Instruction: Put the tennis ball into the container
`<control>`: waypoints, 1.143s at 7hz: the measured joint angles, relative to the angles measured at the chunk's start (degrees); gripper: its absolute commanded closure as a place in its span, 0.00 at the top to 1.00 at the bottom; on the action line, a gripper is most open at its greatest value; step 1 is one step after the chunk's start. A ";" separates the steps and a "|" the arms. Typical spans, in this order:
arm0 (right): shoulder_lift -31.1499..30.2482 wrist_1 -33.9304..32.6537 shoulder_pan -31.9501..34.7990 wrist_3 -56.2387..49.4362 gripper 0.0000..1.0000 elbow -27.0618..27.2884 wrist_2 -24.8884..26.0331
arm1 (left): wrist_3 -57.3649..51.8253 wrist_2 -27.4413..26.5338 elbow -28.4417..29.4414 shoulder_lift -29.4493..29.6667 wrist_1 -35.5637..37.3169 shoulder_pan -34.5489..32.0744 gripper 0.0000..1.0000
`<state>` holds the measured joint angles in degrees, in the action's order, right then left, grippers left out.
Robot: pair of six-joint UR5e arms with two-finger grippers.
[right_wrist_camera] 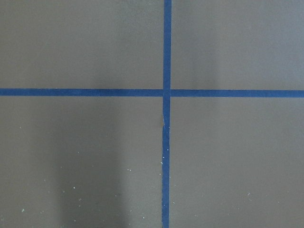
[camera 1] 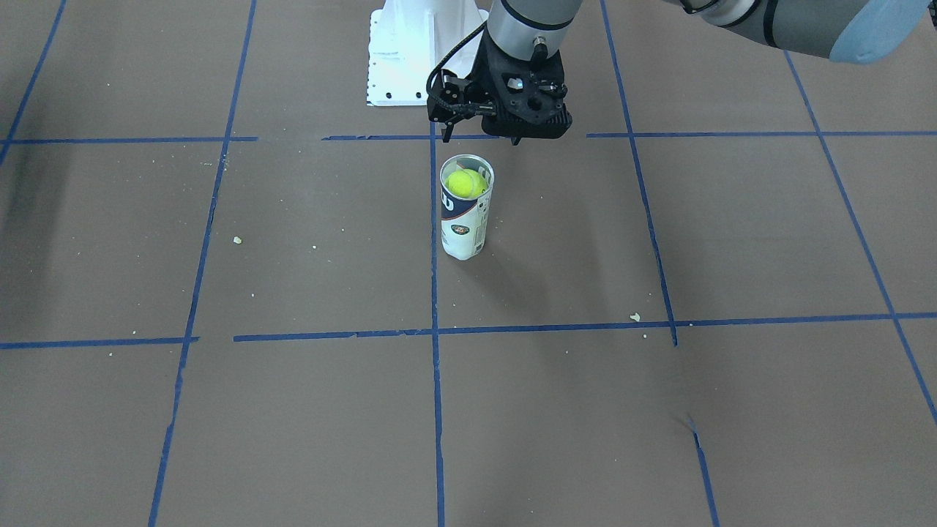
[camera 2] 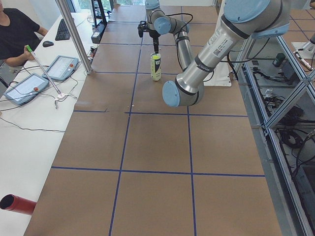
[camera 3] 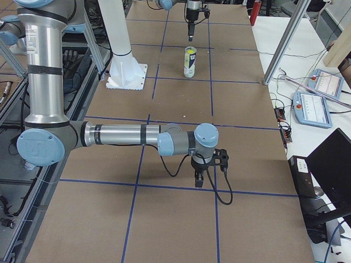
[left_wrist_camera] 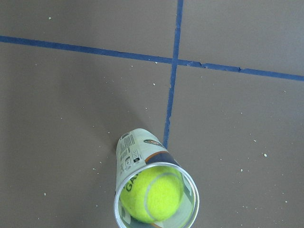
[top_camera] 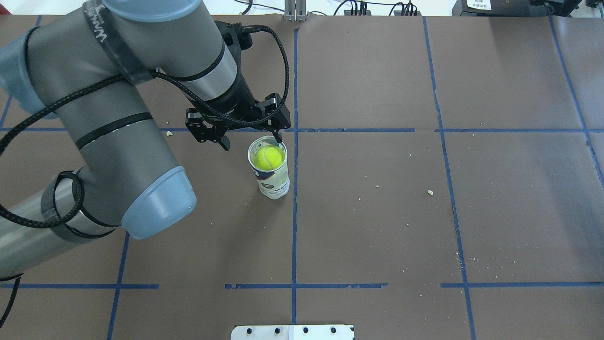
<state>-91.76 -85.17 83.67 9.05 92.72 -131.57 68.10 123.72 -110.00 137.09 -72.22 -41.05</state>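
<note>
Currently the tennis ball (camera 1: 465,184) sits inside the container (camera 1: 463,219), in its upper part just below the open rim. The label hides whatever is lower down. The container stands upright on the counter (camera 1: 293,256), just beside a blue tape line (camera 1: 434,293) and near a crossing of lines.

Left arm (top_camera: 122,137) reaches in over the counter. Left jaws hang above the container's mouth, pointing down. They are spread wide, hold nothing, and are clear of the rim and the ball. The left wrist view looks down into the mouth, and the ball fills most of the opening.

Right arm (camera 3: 126,134) is stretched low across the counter, well apart from the container. Right jaws point down over a tape crossing. They show only in the exterior right view, so I cannot tell whether they are spread or pressed together. The right wrist view shows bare counter and crossed tape only.

White pedestal base (camera 1: 402,51) stands beyond the container on the robot's side, apart from it. Small pale crumbs (camera 1: 635,317) are scattered on the counter.
</note>
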 measured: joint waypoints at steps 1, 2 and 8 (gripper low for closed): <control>0.00 0.00 -0.02 0.00 1.00 0.00 0.00 | -3.21 -1.82 -0.93 -1.34 0.03 -1.32 1.00; 0.00 0.00 -0.02 0.00 1.00 0.00 0.00 | -9.83 -2.73 -1.33 -3.74 0.03 -4.85 1.00; 0.00 0.00 0.00 0.00 1.00 0.00 0.00 | -65.19 7.16 4.79 -34.78 -6.61 -40.85 1.00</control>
<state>-91.76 -85.17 83.67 9.05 92.72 -131.57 2.91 130.88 -105.21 102.31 -78.83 -81.90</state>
